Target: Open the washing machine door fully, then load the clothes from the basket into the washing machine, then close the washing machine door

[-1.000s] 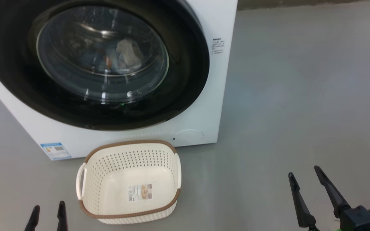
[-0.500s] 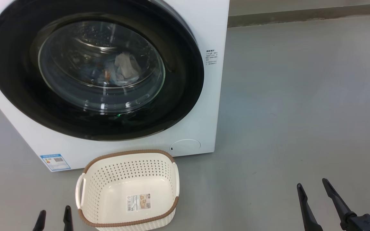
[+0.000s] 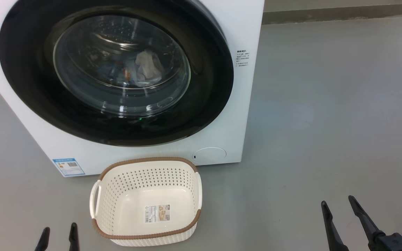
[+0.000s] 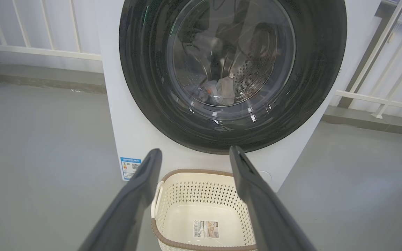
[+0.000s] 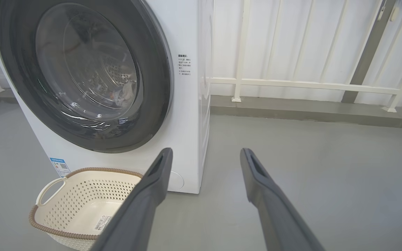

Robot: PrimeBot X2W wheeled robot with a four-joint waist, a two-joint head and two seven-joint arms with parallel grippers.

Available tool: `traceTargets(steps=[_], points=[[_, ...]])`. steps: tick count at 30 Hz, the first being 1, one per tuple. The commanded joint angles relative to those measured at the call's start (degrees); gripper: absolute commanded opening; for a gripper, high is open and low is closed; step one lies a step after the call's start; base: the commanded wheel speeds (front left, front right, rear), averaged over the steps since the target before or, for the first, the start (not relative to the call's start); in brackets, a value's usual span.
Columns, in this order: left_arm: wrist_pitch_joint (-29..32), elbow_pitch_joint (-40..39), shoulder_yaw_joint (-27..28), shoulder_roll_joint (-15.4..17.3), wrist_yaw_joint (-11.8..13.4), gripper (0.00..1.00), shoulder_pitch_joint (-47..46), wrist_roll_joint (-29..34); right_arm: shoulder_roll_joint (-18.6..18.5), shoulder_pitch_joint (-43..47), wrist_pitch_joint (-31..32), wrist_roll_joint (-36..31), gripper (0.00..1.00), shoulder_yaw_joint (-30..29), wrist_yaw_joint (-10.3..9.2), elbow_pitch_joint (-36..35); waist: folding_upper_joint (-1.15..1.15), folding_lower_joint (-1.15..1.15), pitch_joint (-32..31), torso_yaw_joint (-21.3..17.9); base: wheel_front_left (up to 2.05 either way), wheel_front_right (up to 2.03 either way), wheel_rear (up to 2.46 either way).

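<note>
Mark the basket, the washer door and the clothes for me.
basket point(image 3: 148, 177), head view, perforated back wall.
washing machine door point(image 3: 117, 130), head view, lower part of the black ring.
clothes point(image 3: 148, 66), head view, cream-white cloth seen through the door glass.

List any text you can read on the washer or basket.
Nothing reads clearly.
Blue label sticker, lower left of the washing machine front: too small to read.
Black printed lines, upper right of that front: too small.
Sticker on the basket floor: blurred.
</note>
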Motion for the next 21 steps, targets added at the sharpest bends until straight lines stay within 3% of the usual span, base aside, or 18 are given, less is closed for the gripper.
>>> traceTargets(steps=[1, 2, 3, 14, 21], points=[[-0.5, -1.7, 1.8, 0.7, -0.2, 1.00, -1.2, 0.2, -0.7, -2.0, -0.1, -0.4, 1.00, 1.4, -0.32, -1.2, 0.00, 0.00, 0.1, 0.3, 0.00, 0.00, 0.00], [-0.5, -1.8, 1.7, 0.7, -0.2, 1.00, -1.2, -0.1, -0.7, -2.0, -0.1, -0.4, 1.00, 1.4, -0.32, -1.2, 0.00, 0.00, 0.1, 0.4, 0.00, 0.00, 0.00], [0.0, 0.0, -0.2, 0.0, 0.0, 0.00, 0.0, -0.1, 0.0, 0.0, 0.0, -0.1, 0.00, 0.2, 0.02, 0.3, 0.00, 0.00, 0.1, 0.4, 0.00, 0.00, 0.00], [1.5, 2.7, -0.5, -1.4, 0.0, 0.00, -0.7, -4.3, 0.1, -0.5, 1.0, 5.4, 0.00, 0.7, 0.00, 3.9, 0.00, 0.13, 0.0, 0.3, 0.00, 0.00, 0.00], [2.6, 3.0, -0.3, -1.4, 0.0, 0.00, -1.7, -8.5, -0.2, -1.4, 1.9, 10.7, 0.00, 0.9, -0.02, 4.6, 0.00, 0.00, 0.1, 0.2, 0.00, 0.00, 0.00]])
